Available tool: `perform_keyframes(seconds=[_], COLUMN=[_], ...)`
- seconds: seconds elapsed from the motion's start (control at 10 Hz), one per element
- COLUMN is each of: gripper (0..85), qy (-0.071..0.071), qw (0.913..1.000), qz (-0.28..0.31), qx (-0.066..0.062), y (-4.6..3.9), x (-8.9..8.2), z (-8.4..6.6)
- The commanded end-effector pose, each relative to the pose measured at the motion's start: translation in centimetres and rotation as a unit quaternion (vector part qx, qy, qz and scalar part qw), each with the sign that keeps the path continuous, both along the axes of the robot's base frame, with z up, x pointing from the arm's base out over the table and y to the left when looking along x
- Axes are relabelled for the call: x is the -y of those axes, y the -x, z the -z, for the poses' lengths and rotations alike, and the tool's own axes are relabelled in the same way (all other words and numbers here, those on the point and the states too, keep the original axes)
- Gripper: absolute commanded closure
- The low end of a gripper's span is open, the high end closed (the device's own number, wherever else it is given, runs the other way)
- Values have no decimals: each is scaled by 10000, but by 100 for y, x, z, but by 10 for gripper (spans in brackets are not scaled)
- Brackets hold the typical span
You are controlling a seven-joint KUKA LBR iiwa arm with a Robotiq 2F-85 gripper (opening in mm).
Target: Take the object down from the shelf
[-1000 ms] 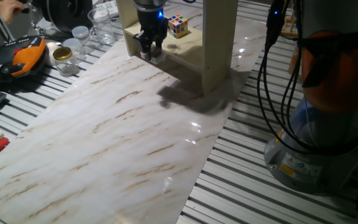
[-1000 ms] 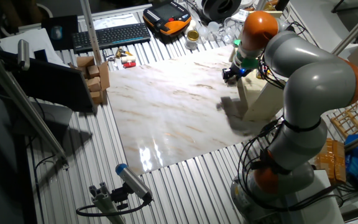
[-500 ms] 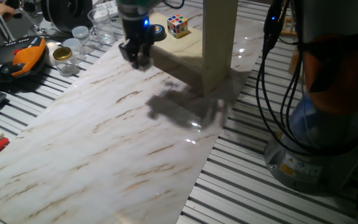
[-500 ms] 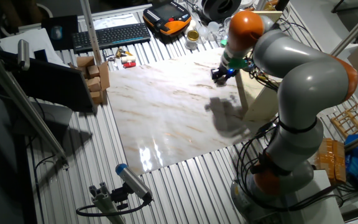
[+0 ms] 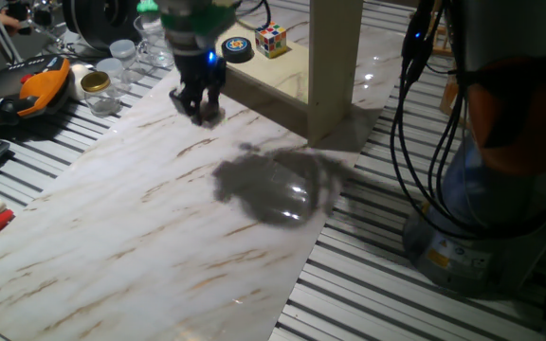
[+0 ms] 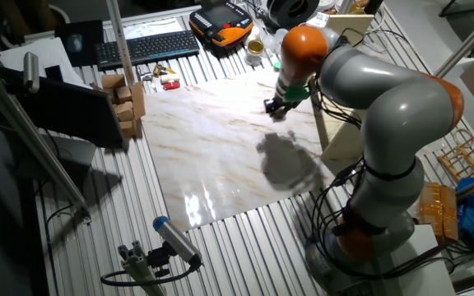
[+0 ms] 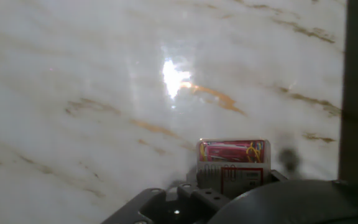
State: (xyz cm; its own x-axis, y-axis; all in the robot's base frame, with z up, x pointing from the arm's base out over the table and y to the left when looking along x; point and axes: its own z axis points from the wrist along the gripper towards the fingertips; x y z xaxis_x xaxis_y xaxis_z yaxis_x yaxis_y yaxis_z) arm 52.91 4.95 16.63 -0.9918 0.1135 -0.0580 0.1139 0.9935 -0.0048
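Since a second ago the gripper [image 5: 198, 109] has come away from above the shelf [image 5: 292, 80] board's front edge and swung out over the open marble tabletop [image 5: 159, 218]; in the other fixed view the arm's orange elbow has likewise shifted away from the shelf toward the middle of the marble, and the arm's shadow now lies on bare table.

From the hand view, a small clear box of coloured paper clips [image 7: 232, 158] with a red label sits pinched between the fingers, so the jaws look closed on it, with the marble beneath. It does not touch the surface yet; in the fixed view the fingertips hang well above the tabletop, just beside the shelf's front edge.

By my judgement the lift-off from the shelf is done and the carry is nearly finished. What is left is to set the box down on the marble, release it and pull the hand clear.

A Rubik's cube [image 5: 271, 38] and a dark round disc [image 5: 236, 46] remain on the shelf board, untouched.
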Motion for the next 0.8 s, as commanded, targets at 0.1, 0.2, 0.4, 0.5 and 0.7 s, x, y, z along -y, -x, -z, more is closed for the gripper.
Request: perform_keyframes(seconds=[0.1, 0.2, 0.4, 0.5, 0.7], gripper=[850, 850, 850, 850, 850], qy=[26, 31, -17, -49, -26], qw=[10000, 10000, 10000, 9999, 9999], qz=[16, 46, 84, 100, 107], qx=[24, 16, 47, 70, 47], y=[-11, -17, -28, -32, -36], x=[-69, -100, -152, -160, -161], z=[106, 158, 260, 302, 308])
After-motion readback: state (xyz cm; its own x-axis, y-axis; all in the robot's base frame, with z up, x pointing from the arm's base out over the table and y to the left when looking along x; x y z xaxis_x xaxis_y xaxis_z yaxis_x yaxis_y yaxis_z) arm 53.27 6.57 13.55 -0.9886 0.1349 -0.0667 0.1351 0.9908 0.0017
